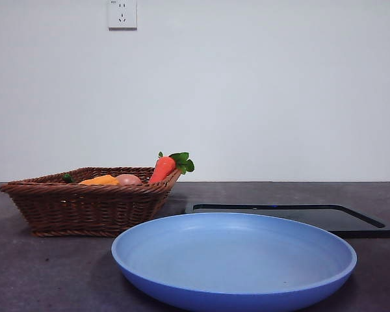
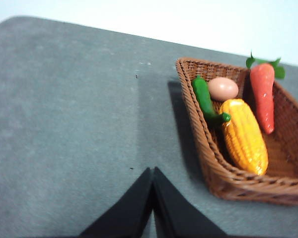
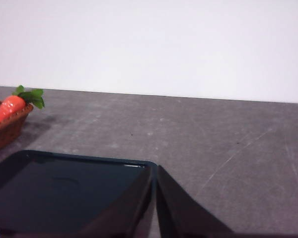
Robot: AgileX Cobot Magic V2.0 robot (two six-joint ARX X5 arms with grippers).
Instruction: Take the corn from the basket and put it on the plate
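Observation:
The yellow-orange corn (image 2: 244,135) lies in the brown wicker basket (image 2: 223,178), between a green pepper and a carrot; only its top shows as the corn (image 1: 101,180) over the basket (image 1: 84,208) rim in the front view. The blue plate (image 1: 234,292) sits near and empty at the front. My left gripper (image 2: 152,171) is shut with nothing in it, hovering over bare table beside the basket. My right gripper (image 3: 155,168) is shut too, above the edge of the black tray. Neither arm shows in the front view.
In the basket also lie a carrot (image 2: 263,96) with green leaves, a pinkish egg (image 2: 223,89) and a green pepper (image 2: 204,98). A flat black tray (image 1: 351,221) lies behind the plate on the right. A white wall with a socket stands behind the table.

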